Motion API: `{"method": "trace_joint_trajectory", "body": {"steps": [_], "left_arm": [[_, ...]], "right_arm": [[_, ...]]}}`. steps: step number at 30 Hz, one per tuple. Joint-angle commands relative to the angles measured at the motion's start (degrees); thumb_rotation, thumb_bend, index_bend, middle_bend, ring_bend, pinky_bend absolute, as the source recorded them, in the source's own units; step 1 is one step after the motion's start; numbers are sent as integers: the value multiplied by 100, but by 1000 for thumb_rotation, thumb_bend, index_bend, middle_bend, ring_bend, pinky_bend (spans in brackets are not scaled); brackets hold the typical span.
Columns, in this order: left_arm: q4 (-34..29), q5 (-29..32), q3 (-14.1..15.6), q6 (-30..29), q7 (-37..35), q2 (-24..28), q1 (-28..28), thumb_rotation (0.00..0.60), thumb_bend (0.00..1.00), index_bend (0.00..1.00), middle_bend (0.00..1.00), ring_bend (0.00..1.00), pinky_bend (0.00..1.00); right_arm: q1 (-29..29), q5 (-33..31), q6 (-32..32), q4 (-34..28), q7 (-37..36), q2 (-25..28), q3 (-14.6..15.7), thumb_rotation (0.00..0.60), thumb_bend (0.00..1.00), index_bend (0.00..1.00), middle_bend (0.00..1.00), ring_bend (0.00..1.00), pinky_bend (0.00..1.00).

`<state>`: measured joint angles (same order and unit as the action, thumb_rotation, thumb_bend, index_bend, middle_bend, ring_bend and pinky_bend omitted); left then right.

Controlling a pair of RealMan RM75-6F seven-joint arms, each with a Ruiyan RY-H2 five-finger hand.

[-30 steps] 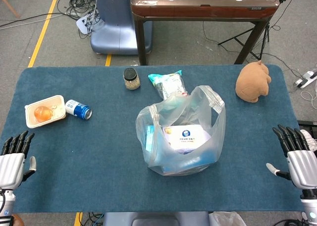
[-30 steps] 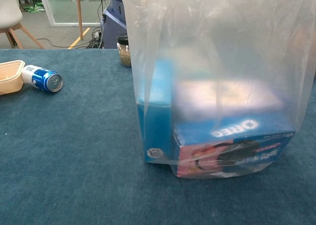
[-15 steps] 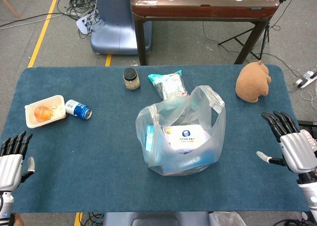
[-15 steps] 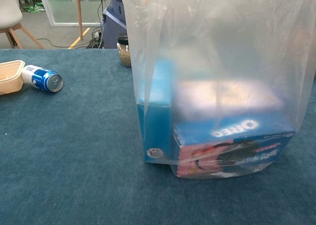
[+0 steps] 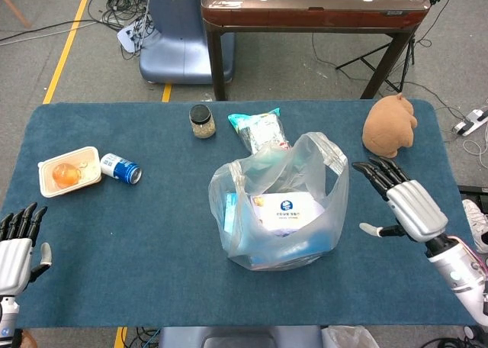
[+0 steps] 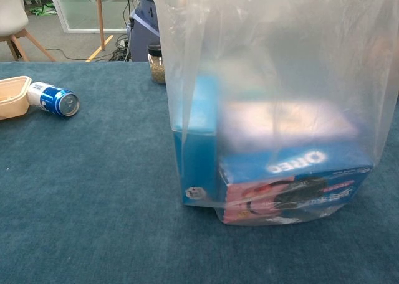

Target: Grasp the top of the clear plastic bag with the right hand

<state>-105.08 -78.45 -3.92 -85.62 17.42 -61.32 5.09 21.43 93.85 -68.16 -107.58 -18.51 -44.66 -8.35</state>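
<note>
Your right hand (image 5: pixel 404 204) has come in from the table's edge toward the bag (image 5: pixel 278 211) since a second ago, while your left hand (image 5: pixel 17 249) has slipped a little lower at its corner.

From the head view, your right hand hovers just beside the bag, on the bag's right, fingers spread and pointing up and left, thumb out toward the plastic, holding nothing and apart from the bag. The bag's open top lies up and to the left of your fingertips. A plush bear (image 5: pixel 390 124) sits beyond your right hand. Your left hand is also spread and empty, well apart from the bag; ahead of it are a food tray (image 5: pixel 69 171) and a can (image 5: pixel 120 168). Beyond the bag lie a jar (image 5: pixel 202 121) and a snack packet (image 5: pixel 260 129).

The chest view shows neither hand. It gives what the head view does not: the bag (image 6: pixel 274 103) close up, standing on the cloth, with a blue Oreo box (image 6: pixel 293 184) lying inside against an upright blue box (image 6: pixel 198 147). The can (image 6: pixel 55 99), tray (image 6: pixel 12 97) and jar (image 6: pixel 156 63) show at left.
</note>
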Motion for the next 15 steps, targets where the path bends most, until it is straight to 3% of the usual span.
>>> {"method": "trace_joint_trajectory", "body": {"steps": [1, 9, 15], "left_arm": [[-5, -1, 5, -3, -1, 5, -6, 600, 571, 0, 0, 0, 0], [-24, -1, 24, -112, -42, 46, -94, 600, 571, 0, 0, 0, 0], [-66, -48, 29, -161, -83, 96, -126, 600, 570, 0, 0, 0, 0]], "right_arm": [[295, 10, 315, -71, -270, 75, -101, 600, 0, 8, 109, 0, 0], [812, 224, 719, -219, -625, 37, -167, 600, 0, 8, 109, 0, 0], [1204, 535, 946, -363, -1413, 44, -134, 600, 0, 7, 109, 0, 0]]}}
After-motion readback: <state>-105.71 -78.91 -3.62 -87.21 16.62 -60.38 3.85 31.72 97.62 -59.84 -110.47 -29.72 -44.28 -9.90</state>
